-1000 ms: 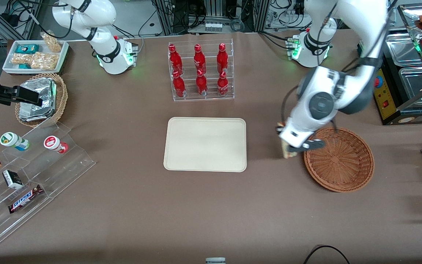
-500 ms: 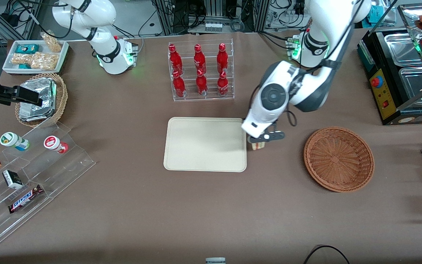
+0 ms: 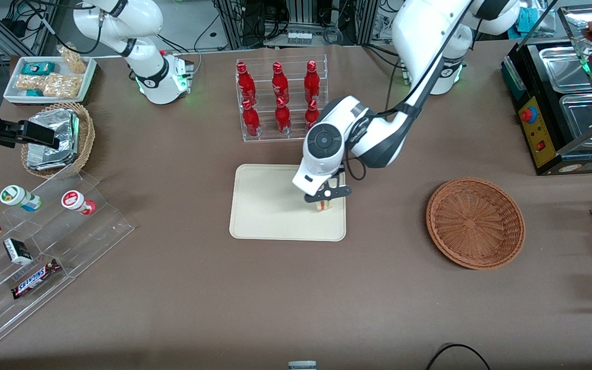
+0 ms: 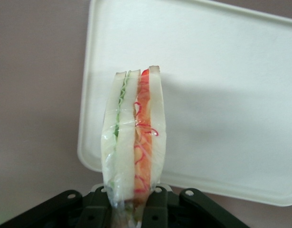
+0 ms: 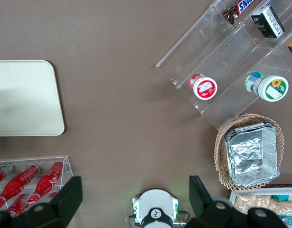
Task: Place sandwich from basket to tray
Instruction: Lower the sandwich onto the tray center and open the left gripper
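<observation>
1. Seen from the front, the gripper (image 3: 326, 198) clamps the sandwich (image 3: 323, 205) above the tray (image 3: 270, 205), near its basket-side (image 3: 475, 223) edge.
2. At the wrist, the sandwich (image 4: 134, 142) stands upright between closed fingers (image 4: 96, 211), over the tray's (image 4: 221, 95) corner.

On the brown worktop (image 5: 127, 85), one rounded corner of the cream tray (image 5: 24, 97) shows. Red bottles (image 5: 27, 183) stand in a clear rack beside the tray. Well apart from the tray, a clear stepped stand (image 5: 221, 61) carries two round-lidded cups (image 5: 205, 88) and candy bars. Just beside that stand, a tan wicker basket (image 5: 222, 142) holds a foil packet (image 5: 252, 154).
</observation>
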`<state>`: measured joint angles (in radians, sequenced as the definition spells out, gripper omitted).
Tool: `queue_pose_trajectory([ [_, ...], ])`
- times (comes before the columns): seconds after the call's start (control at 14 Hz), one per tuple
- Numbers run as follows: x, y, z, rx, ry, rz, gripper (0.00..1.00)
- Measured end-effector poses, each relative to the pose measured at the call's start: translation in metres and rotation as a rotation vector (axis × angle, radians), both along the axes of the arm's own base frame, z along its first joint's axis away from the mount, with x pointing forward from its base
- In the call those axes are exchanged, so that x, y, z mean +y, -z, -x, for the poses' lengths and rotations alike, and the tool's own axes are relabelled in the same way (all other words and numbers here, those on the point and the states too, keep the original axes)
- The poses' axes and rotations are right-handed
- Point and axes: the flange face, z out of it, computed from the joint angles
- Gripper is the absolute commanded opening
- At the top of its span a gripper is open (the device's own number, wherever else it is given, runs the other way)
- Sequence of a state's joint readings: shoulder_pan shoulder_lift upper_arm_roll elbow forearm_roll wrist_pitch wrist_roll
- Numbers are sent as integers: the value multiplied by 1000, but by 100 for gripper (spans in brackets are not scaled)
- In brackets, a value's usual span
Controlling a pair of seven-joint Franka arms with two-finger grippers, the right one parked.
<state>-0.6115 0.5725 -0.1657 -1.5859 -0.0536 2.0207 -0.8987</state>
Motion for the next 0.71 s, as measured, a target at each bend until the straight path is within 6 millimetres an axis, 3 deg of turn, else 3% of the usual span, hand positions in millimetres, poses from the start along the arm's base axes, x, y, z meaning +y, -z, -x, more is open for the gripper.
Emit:
queue_pose_trajectory([
  [0.14,-11,11,-4,-26,3,30,24],
  [0.21,-17,19,-4,-28,17,38,14],
  [0.36,-30,31,0,-21,60,46,12],
  [0.71,-63,37,20,-20,126,59,12],
])
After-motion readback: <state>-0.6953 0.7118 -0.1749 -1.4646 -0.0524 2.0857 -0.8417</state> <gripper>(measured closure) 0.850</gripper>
